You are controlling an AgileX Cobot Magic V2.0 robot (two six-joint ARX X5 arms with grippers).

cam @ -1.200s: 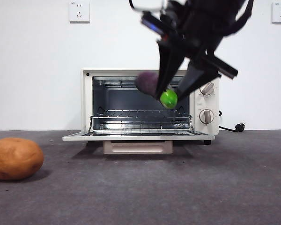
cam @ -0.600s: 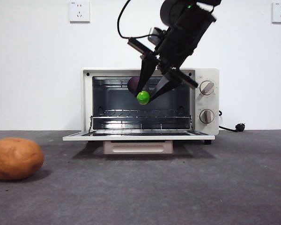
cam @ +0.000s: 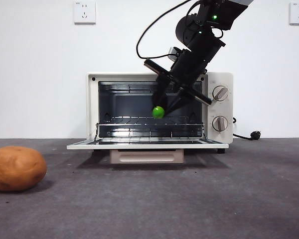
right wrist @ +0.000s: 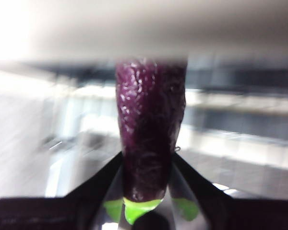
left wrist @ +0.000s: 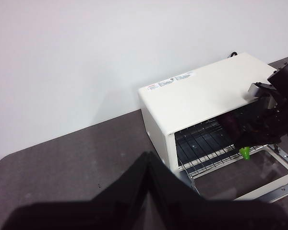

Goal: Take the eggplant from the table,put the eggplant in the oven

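**Eggplant held at the oven mouth**

Near the table's (cam: 199, 199) left edge, a brown potato (cam: 16, 168). Farther back, oven (cam: 159, 110) with door dropped flat. Inside the opening, above the wire rack (cam: 149, 121), right gripper (cam: 165, 105) clamped on the eggplant (right wrist: 149, 139), green cap nearest. Left gripper (left wrist: 149, 165) waiting apart, jaws together.
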